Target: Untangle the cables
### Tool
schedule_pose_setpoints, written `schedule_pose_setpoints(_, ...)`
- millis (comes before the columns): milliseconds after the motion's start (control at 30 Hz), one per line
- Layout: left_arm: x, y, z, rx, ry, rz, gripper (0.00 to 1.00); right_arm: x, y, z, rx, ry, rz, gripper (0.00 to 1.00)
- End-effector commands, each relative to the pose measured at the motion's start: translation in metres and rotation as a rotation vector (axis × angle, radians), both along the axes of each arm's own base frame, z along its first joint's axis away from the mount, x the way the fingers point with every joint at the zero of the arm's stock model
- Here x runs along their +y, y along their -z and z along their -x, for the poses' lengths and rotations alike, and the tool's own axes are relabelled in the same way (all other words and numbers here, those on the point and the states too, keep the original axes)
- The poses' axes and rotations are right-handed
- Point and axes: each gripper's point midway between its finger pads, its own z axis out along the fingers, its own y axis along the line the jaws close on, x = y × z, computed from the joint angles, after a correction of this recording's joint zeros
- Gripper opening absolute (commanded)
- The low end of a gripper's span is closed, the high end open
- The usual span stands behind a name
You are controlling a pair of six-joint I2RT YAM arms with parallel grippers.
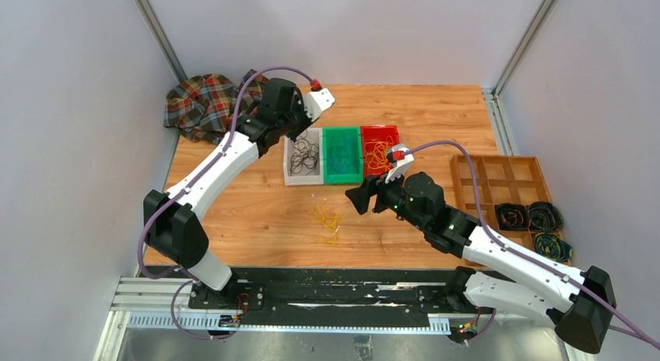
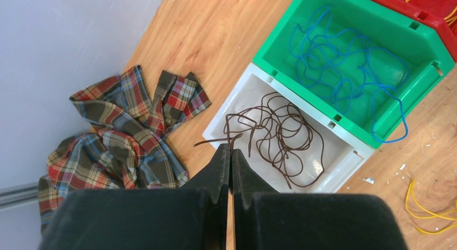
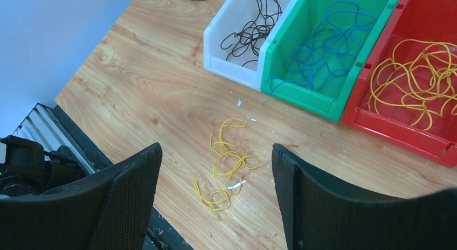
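My left gripper [image 2: 230,148] is shut, pinching one end of a thin black cable [image 2: 280,134] over the back left corner of the white bin [image 2: 345,169]. The rest of that cable lies looped in the bin. Blue cables [image 2: 345,67] lie in the green bin [image 2: 302,80], and yellow cables [image 3: 415,77] in the red bin [image 3: 388,131]. A small tangle of yellow cables [image 3: 229,164] lies loose on the table. My right gripper [image 3: 216,149] is open and empty, held above that tangle. From above, the left gripper [image 1: 298,135] is at the white bin and the right gripper [image 1: 359,199] is right of the tangle [image 1: 328,223].
A plaid cloth [image 1: 206,104] lies bunched at the back left corner. A wooden compartment tray [image 1: 498,174] stands at the right, with neat wire coils [image 1: 529,217] in its near cells. A black rail [image 1: 311,299] runs along the near table edge.
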Motion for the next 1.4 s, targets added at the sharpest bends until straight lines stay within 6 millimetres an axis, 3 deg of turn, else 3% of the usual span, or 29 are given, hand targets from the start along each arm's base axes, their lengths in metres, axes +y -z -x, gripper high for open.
schedule_pose_setpoints(0,0.008,0.006,-0.014,-0.022,-0.041,-0.005,0.01,-0.009,0.003,-0.003,0.000,0.029,0.010,0.74)
schedule_pose_setpoints(267,0.012,0.040,-0.011,0.096,-0.070,-0.001,0.01,-0.013,0.007,-0.001,0.009,0.036,0.024,0.74)
schedule_pose_setpoints(333,0.012,0.051,-0.002,0.146,-0.054,-0.008,0.09,-0.012,0.008,-0.001,0.012,0.033,0.025,0.74)
schedule_pose_setpoints(367,0.012,0.056,0.003,0.172,-0.040,-0.014,0.13,-0.012,0.009,-0.001,0.015,0.032,0.027,0.74)
schedule_pose_setpoints(467,0.016,0.053,0.012,0.205,-0.034,-0.025,0.41,-0.009,0.010,-0.001,0.022,0.023,0.032,0.74)
schedule_pose_setpoints(600,0.017,0.018,0.027,0.184,0.011,0.025,0.64,-0.005,0.018,0.001,0.044,0.001,0.047,0.74)
schedule_pose_setpoints(667,0.014,-0.001,0.051,0.232,0.075,0.047,0.95,0.001,0.021,0.005,0.062,-0.033,0.041,0.75)
schedule_pose_setpoints(700,0.012,-0.011,0.063,0.251,0.109,0.063,0.99,0.005,0.023,0.009,0.073,-0.059,0.042,0.77)
schedule_pose_setpoints(833,0.015,-0.057,0.103,0.210,0.177,0.127,0.98,0.017,0.042,0.023,0.117,-0.146,0.080,0.79)
schedule_pose_setpoints(933,0.022,-0.077,0.127,0.164,0.200,0.157,0.98,0.028,0.073,0.035,0.150,-0.196,0.169,0.80)
schedule_pose_setpoints(1133,0.031,-0.057,0.154,0.213,0.188,0.170,0.98,0.044,0.150,0.046,0.305,-0.259,0.336,0.77)
schedule_pose_setpoints(1367,0.037,-0.029,0.165,0.261,0.186,0.137,0.98,0.059,0.191,0.029,0.388,-0.264,0.432,0.66)
